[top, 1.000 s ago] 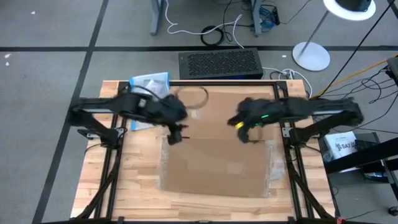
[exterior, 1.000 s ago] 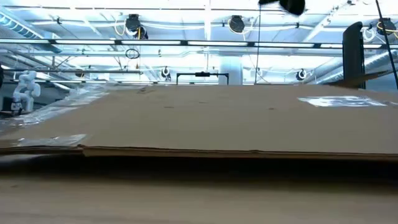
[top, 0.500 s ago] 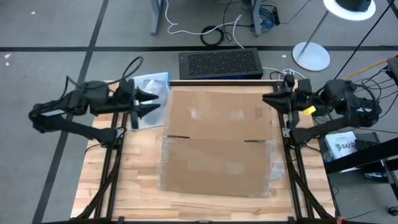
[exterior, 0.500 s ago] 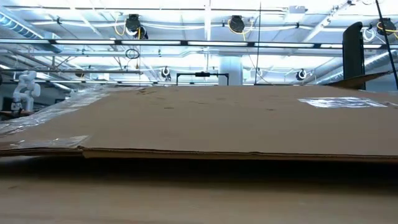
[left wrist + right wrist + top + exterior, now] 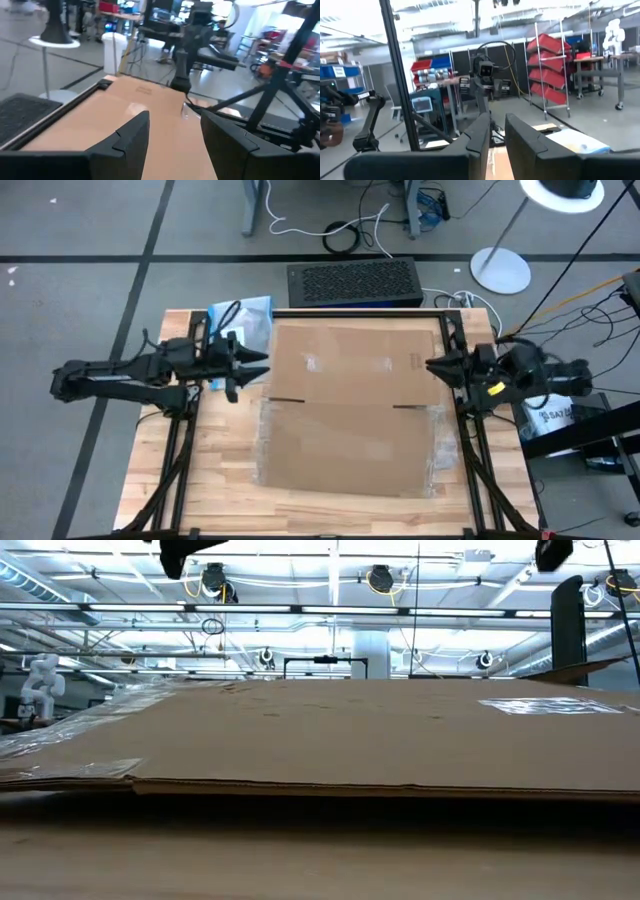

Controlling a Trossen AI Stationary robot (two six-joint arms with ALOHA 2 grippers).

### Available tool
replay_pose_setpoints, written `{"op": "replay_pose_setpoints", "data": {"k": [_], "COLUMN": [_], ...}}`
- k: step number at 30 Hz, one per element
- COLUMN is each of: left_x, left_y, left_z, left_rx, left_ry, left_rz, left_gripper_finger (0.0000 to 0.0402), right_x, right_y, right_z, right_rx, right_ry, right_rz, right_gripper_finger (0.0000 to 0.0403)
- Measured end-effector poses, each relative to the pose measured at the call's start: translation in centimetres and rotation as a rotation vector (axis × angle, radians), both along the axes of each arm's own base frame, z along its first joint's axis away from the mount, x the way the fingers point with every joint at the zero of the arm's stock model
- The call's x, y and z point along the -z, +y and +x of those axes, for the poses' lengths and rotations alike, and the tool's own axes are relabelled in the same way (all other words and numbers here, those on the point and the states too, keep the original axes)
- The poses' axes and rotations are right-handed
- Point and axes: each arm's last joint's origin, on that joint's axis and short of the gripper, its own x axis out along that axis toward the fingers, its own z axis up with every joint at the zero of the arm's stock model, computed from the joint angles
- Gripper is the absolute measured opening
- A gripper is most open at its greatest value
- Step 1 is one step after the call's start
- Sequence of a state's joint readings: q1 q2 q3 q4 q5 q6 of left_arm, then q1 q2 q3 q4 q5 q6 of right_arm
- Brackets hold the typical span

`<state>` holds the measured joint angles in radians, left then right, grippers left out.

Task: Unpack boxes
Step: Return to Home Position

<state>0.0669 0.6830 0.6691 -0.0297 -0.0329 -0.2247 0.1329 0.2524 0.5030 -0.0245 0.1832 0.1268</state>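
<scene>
Cardboard box lies flat; left claw part-open, right claw barely open, both empty, raised off box.

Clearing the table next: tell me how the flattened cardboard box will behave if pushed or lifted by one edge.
The flattened cardboard box lies wide and thin on the table, so it probably slides easily when pushed. Lifted by one edge, it would likely sag along its creases. The glossy tape may be slippery.
</scene>
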Motion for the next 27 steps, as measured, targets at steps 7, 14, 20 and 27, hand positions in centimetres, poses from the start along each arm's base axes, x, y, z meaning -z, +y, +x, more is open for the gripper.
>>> {"op": "replay_pose_setpoints", "data": {"k": [7,14,20,27], "left_x": [3.5,6.9,8.9,8.9], "left_y": [-0.1,-0.4,-0.5,-0.3], "left_z": [0.2,-0.8,-1.5,-2.0], "left_rx": [0.041,0.109,0.110,0.056], "left_ry": [-0.045,-0.087,-0.048,-0.012], "left_rz": [0.057,0.125,0.144,0.231], "left_gripper_finger": [0.0184,0.0184,0.0184,0.0184], "right_x": [6.1,8.7,8.7,8.5], "right_y": [0.1,0.2,0.2,-0.2], "right_z": [0.9,1.5,1.5,1.5], "right_rx": [0.016,0.020,0.023,0.134], "right_ry": [-0.008,0.058,0.056,0.043], "right_rz": [-0.073,-0.123,-0.129,-0.019], "right_gripper_finger": [0.0052,0.0052,0.0052,0.0052]}}
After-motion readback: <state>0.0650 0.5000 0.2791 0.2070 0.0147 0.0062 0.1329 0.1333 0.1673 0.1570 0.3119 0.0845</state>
